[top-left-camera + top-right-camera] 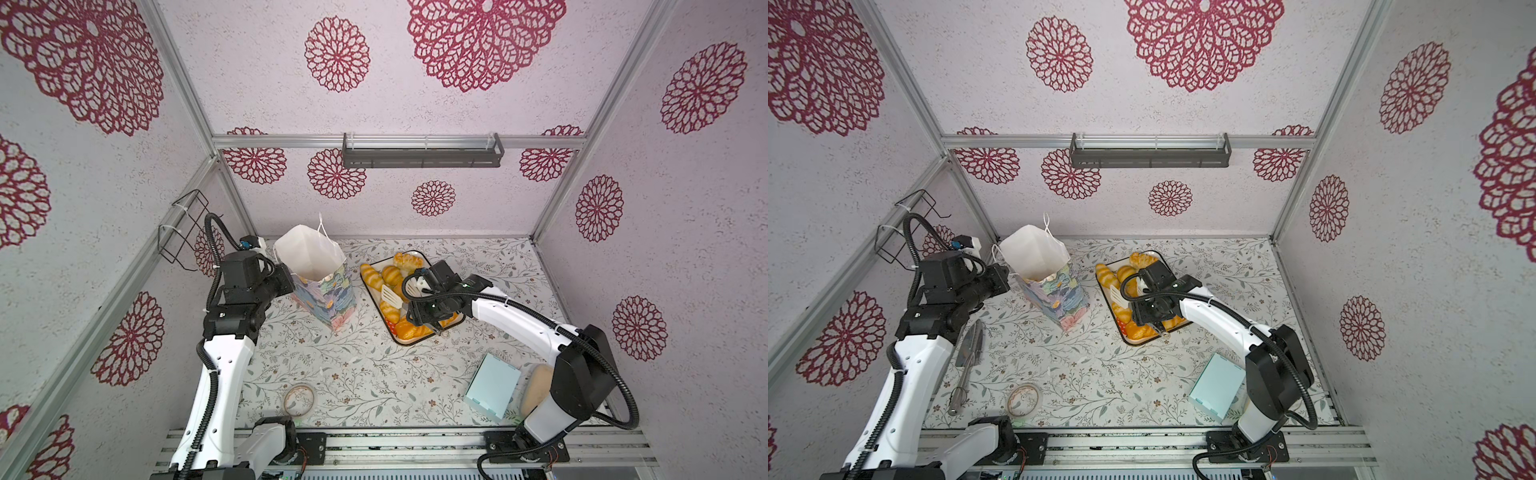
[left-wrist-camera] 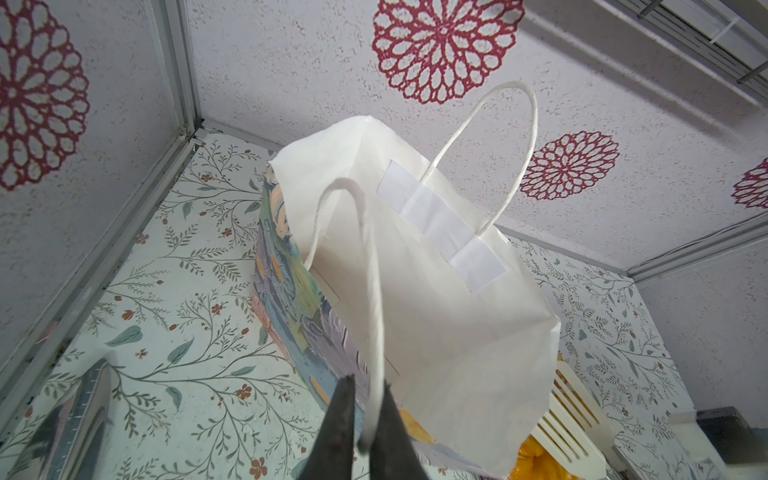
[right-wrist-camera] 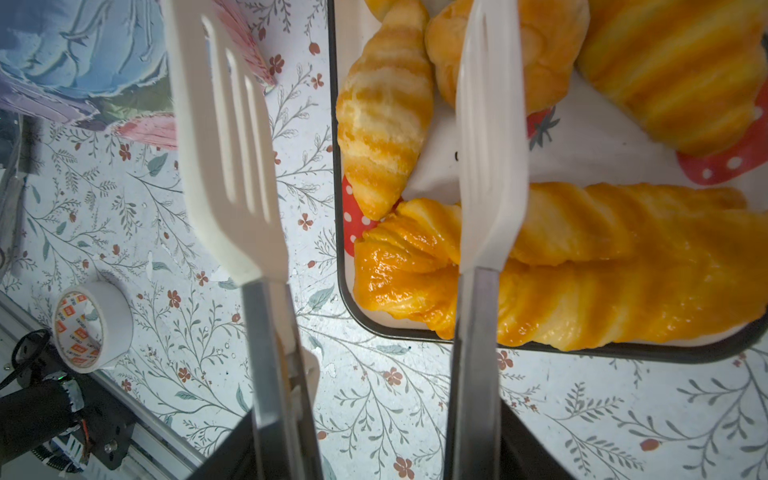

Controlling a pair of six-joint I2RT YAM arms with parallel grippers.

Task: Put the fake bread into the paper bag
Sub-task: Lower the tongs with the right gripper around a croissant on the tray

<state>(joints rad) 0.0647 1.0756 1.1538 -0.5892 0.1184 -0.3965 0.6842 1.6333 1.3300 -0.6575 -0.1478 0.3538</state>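
Bright, even, diffuse light; shadows on the floral-printed table cover [image 1: 374, 374] are faint and soft. In both top views perspective slants the straight aluminium frame posts [image 1: 180, 79] outward. White glare streaks the glossy orange braided toy loaf [image 3: 582, 299]. Close to the lens, the white slotted plastic tongs [image 3: 232, 166] and dark left gripper [image 2: 369, 380] blur.

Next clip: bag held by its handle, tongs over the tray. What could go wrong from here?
1. The left gripper pinches only one thin string handle of the paper bag; the bag may tip or sag once loaded.
2. One head of the tongs hangs outside the tray rim; closing now might catch the rim rather than the braided loaf.
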